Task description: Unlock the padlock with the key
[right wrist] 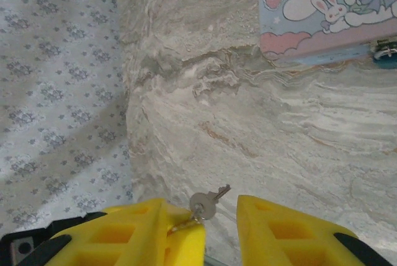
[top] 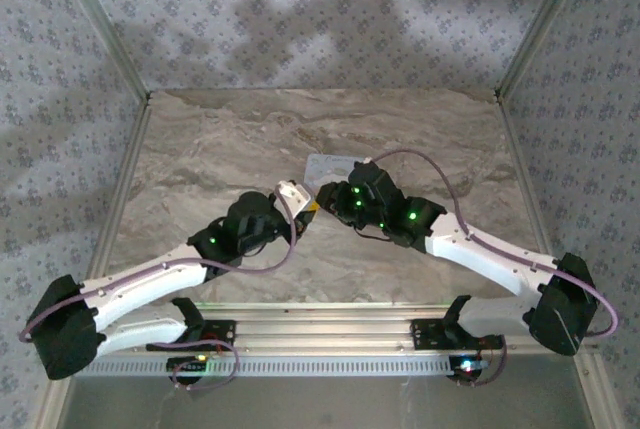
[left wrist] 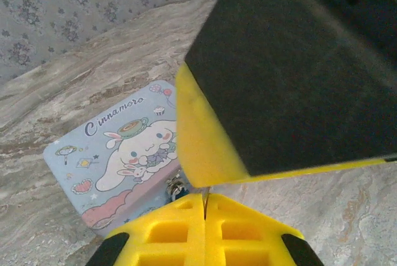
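Left fingers point(left wrist: 186, 213) are clenched together; right fingers point(right wrist: 273, 216) stand apart, the key point(right wrist: 205, 204) against one. At eleven o'clock from the left pair, the padlock point(left wrist: 177, 186) touches the closed cartoon tin point(left wrist: 118, 148) on the marbled counter point(left wrist: 322, 216), patterned walls point(left wrist: 62, 18) around.
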Robot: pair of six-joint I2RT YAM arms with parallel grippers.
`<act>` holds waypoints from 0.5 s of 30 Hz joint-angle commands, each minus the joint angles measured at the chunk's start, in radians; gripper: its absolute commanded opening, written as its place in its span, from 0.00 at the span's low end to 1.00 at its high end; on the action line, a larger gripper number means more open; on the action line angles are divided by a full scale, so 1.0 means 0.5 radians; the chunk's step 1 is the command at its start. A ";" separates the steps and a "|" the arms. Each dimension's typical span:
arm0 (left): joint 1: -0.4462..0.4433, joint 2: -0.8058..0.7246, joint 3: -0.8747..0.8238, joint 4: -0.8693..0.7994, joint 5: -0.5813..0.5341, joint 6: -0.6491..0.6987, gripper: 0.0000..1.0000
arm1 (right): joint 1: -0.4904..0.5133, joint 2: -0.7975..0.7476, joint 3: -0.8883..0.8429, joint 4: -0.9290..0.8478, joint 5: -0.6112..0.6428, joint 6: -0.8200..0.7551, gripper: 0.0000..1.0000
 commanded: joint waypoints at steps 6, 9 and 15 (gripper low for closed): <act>-0.069 0.026 0.054 0.087 -0.116 0.078 0.00 | -0.011 0.005 -0.009 0.093 0.099 0.093 0.30; -0.074 0.025 0.050 0.080 -0.124 0.092 0.00 | -0.015 0.039 0.004 0.089 0.071 0.097 0.23; -0.077 -0.010 0.027 0.073 -0.138 0.137 0.00 | -0.017 0.090 0.030 0.047 0.036 0.098 0.18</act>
